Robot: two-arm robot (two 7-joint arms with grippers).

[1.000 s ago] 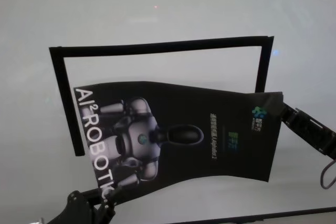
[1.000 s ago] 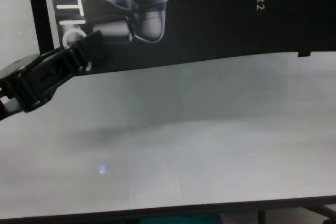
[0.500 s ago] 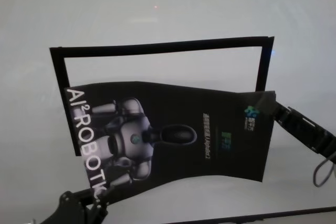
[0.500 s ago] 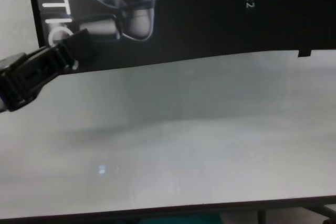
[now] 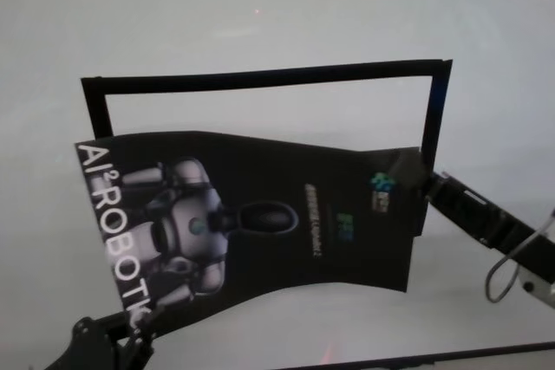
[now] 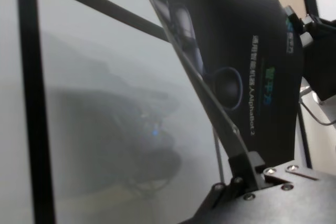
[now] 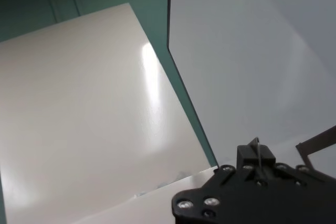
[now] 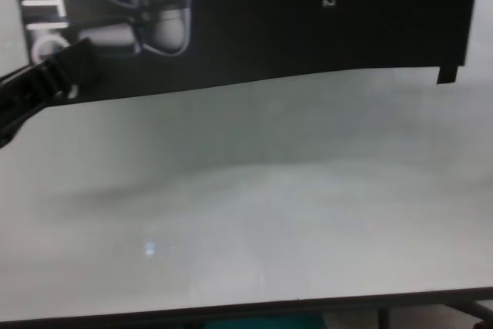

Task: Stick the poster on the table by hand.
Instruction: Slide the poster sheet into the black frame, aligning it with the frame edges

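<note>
The poster, a black sheet with a silver-grey robot and white letters, hangs sagging just above the white table. My left gripper is shut on its near left corner by the big letters, also seen in the chest view. In the left wrist view the fingers pinch the poster's edge. My right gripper is shut on the far right corner by the small logo. The right wrist view shows the poster's pale back side above that gripper.
A frame of narrow black strips lies on the table, open toward me; its top and both side strips show around the poster. The table's dark front edge runs along the bottom. A cable loop hangs off my right arm.
Both grippers have carried the poster to the left. Its right edge now sits inside the frame's right strip, and its lettered left edge has passed beyond the left strip.
</note>
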